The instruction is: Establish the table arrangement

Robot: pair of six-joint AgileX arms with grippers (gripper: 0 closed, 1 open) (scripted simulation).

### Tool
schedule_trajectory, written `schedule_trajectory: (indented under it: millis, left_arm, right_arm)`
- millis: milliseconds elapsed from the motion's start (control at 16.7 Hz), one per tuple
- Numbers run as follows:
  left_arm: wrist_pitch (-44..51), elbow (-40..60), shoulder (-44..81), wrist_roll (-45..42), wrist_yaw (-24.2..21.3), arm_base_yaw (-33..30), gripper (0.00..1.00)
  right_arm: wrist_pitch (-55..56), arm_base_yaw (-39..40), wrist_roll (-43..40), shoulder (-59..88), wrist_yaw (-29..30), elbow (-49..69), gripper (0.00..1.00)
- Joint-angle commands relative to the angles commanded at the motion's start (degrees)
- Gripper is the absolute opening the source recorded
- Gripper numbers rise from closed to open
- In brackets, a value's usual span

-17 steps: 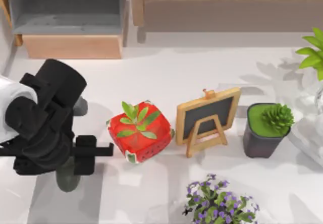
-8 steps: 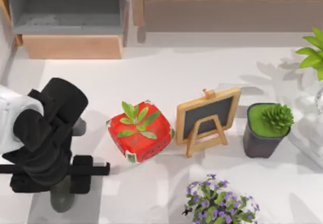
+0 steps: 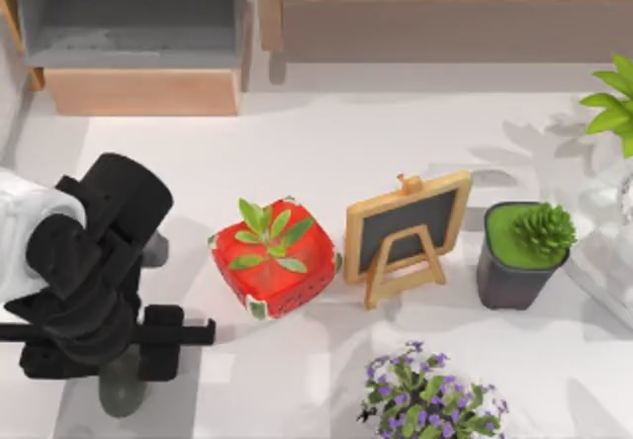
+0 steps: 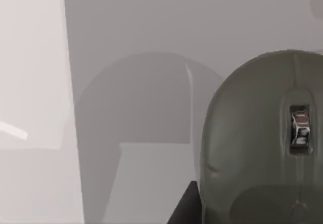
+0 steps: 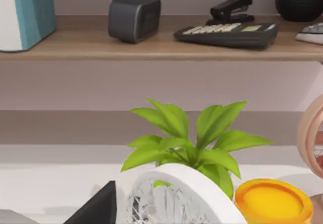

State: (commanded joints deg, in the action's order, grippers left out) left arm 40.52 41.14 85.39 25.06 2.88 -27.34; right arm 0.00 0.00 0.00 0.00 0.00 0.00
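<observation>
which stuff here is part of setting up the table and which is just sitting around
In the job: the table; the mouse under the left end effector, on the grey mat.

Lying about: red planter, small chalkboard, dark pot, purple flowers, shelf unit, calculator, stapler.

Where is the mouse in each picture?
Top view: mouse at the lower left, poking out under the left arm.
Left wrist view: mouse big and close, scroll wheel showing.
Right wrist view: faces the shelf and a plant.
Shared landmark: the grey mat under the mouse, in the top and left wrist views.
</observation>
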Motion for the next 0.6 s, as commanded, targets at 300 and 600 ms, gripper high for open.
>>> schedule_trajectory:
  millis: [300,600]
  left_arm:
    - [0.0,0.0,0.0,0.0,0.0,0.0,0.90]
    - [0.0,0.0,0.0,0.0,0.0,0.0,1.00]
  right_arm:
    - [0.0,0.0,0.0,0.0,0.0,0.0,1.00]
    - [0.0,0.0,0.0,0.0,0.0,0.0,1.00]
